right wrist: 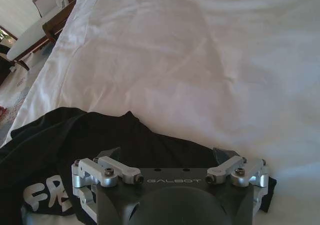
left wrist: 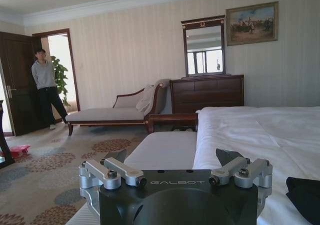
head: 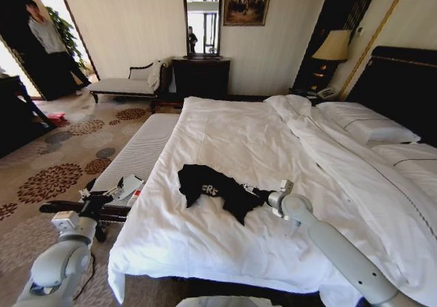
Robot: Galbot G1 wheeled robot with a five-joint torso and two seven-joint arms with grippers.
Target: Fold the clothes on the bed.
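The clothes are one black T-shirt point(head: 212, 186) with white lettering, lying crumpled on the white sheet near the foot of the bed point(head: 225, 133). My right gripper point(head: 257, 193) sits at the shirt's right end. In the right wrist view it point(right wrist: 169, 154) is open, its fingers spread just above the black fabric point(right wrist: 100, 135), and the letters point(right wrist: 45, 197) show to one side. My left gripper point(head: 116, 192) hangs off the bed's left side over the bench end. It point(left wrist: 172, 159) is open and holds nothing, with a corner of the shirt point(left wrist: 304, 197) nearby.
A striped bench point(head: 140, 150) runs along the bed's left side. The rumpled duvet point(head: 341, 160) and pillows point(head: 369, 126) cover the right half. A pale chaise point(head: 126, 85) and dark dresser point(head: 200, 75) stand by the far wall. Patterned carpet point(head: 54, 177) lies to the left.
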